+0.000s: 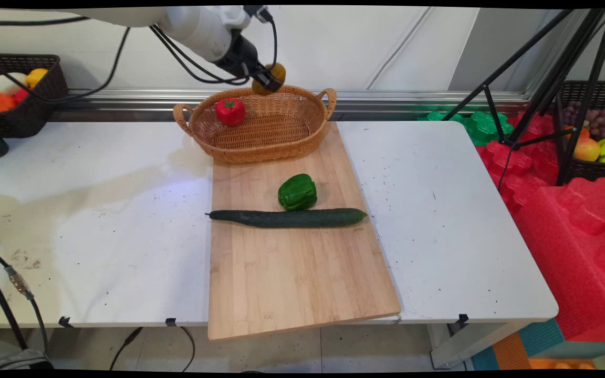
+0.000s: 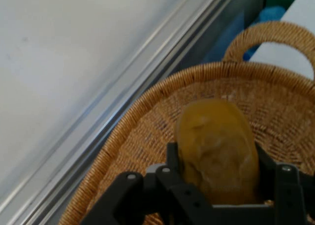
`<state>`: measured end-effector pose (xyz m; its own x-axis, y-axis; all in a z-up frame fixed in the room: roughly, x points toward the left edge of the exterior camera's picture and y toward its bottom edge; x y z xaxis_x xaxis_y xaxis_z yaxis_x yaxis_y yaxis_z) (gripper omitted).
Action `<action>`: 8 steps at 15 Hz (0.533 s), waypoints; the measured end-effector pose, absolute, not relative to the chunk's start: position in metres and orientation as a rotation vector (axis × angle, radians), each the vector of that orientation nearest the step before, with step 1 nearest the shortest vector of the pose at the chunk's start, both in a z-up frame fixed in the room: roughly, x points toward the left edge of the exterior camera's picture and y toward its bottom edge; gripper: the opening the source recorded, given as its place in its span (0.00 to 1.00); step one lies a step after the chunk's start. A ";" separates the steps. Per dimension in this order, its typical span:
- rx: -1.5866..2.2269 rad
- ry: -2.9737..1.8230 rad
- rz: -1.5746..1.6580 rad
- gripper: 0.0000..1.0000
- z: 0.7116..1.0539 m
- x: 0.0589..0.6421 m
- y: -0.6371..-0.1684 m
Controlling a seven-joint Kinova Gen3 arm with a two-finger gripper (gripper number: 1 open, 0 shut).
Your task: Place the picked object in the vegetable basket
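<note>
**One brown-yellow item held over the basket's far rim**

One claw (image 1: 270,80), closed on a brown-yellow, potato-like piece (image 2: 217,148); a finger presses each flank, so the piece hangs clear of any support. Position: above the back rim of the wicker basket (image 1: 302,142), wall side.

One red tomato, lying inside the basket against its left inner wall, apart from the claw.

One wooden cutting board (image 1: 292,273), laid lengthwise on the white tabletop (image 1: 97,231); the basket's front edge sits on its far end.

One green bell pepper (image 1: 297,192) on the board, just behind the cucumber (image 1: 287,218), which lies crosswise, nearly spanning the board's width. Whether the two touch cannot be told.
</note>
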<state>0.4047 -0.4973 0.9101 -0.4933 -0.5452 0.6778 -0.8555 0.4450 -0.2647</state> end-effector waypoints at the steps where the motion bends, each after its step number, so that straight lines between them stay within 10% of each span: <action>1: 1.172 -2.218 0.800 0.00 0.902 0.405 -0.504; 8: 1.162 -2.302 0.732 0.00 0.868 0.405 -0.536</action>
